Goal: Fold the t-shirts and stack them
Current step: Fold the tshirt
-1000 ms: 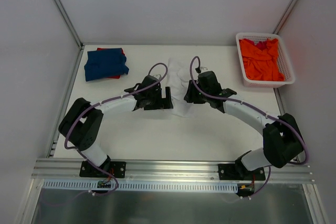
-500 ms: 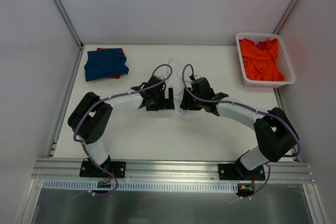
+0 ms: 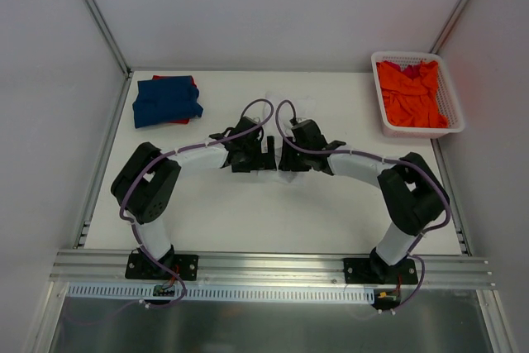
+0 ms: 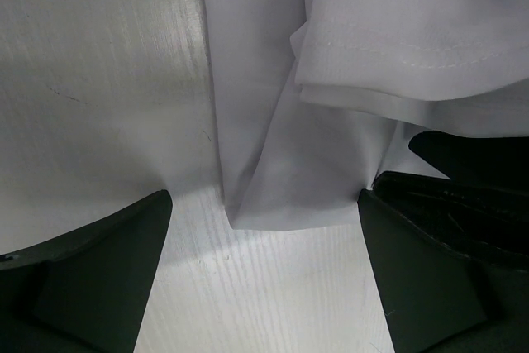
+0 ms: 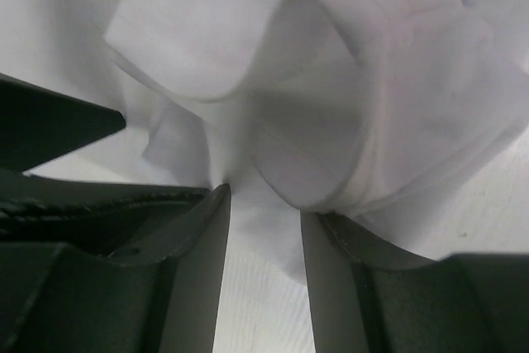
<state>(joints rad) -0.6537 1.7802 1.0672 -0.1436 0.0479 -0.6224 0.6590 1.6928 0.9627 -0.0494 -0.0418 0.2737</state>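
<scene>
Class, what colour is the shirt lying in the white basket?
Orange. The shirt shows best in the top external view.

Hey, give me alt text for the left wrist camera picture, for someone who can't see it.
The left gripper is wide open, its fingers on either side of a folded corner of the white t-shirt lying on the table. A hemmed layer of the shirt overlaps it at upper right.

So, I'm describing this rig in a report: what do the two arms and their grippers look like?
The left arm and right arm match: white tubular links between bulky black joint housings, each on a black base plate. A purple cable loops along each to the wrist. The left gripper and right gripper are black, with two wedge-shaped fingers.
</scene>
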